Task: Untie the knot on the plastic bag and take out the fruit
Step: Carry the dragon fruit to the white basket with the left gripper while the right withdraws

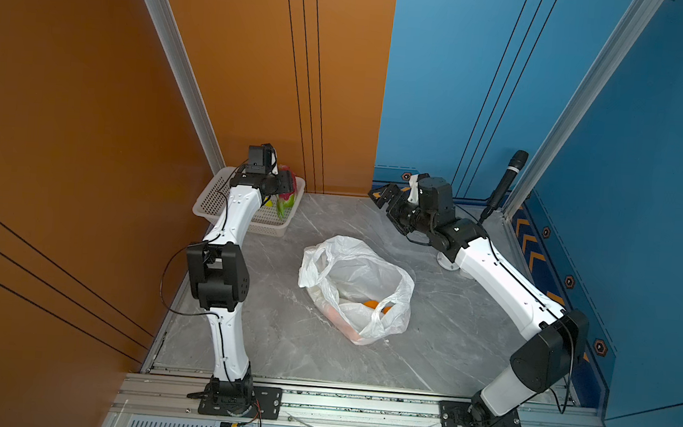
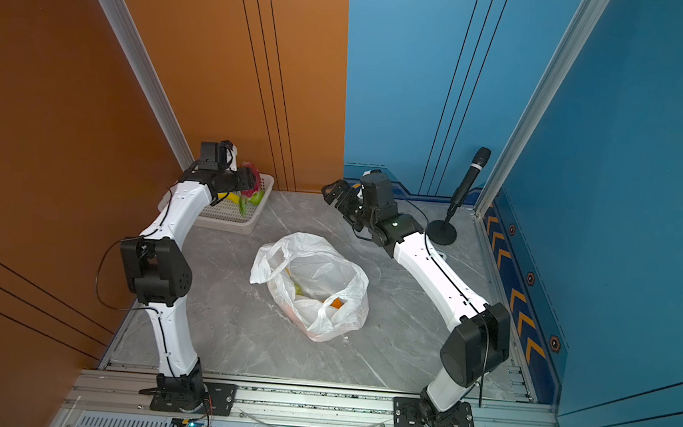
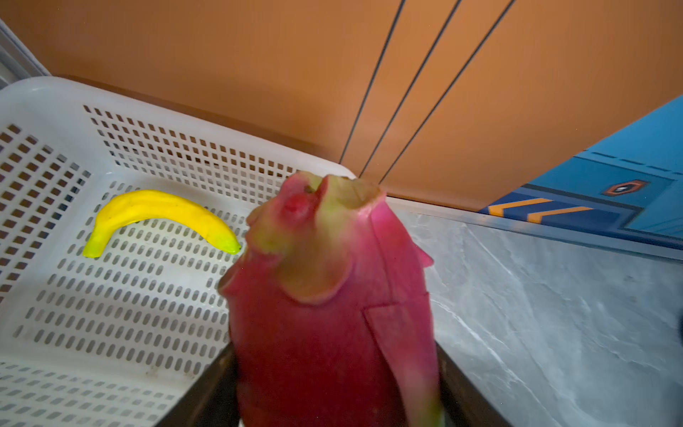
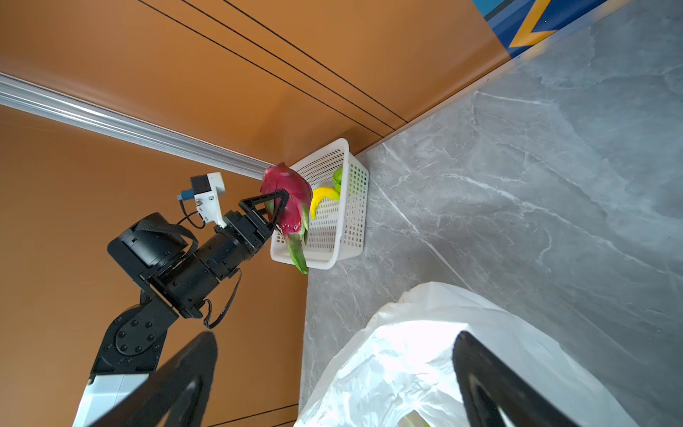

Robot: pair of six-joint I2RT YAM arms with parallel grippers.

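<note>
Crinkly white plastic bag (image 1: 358,274) lies open mid-table, oranges (image 1: 372,304) inside; mesh basket (image 3: 55,111) sits in the corner; left gripper (image 4: 281,210) clasps the dragon fruit (image 3: 325,314) over its edge (best lowered clear of the banana (image 3: 159,210) before letting go); right gripper (image 1: 383,195) gapes empty.

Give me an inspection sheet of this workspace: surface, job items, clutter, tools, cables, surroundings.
Surface: grey marble-patterned tabletop.
Job's things: plastic bag untied, mouth open, orange fruit inside; dragon fruit lifted, at the edge of the basket.
Clutter: banana in the basket; microphone on a stand.
Tools: left tool shut on dragon fruit; right tool open, empty.
Cables: black cable loops off the left arm.
Surroundings: orange wall, blue wall.
</note>
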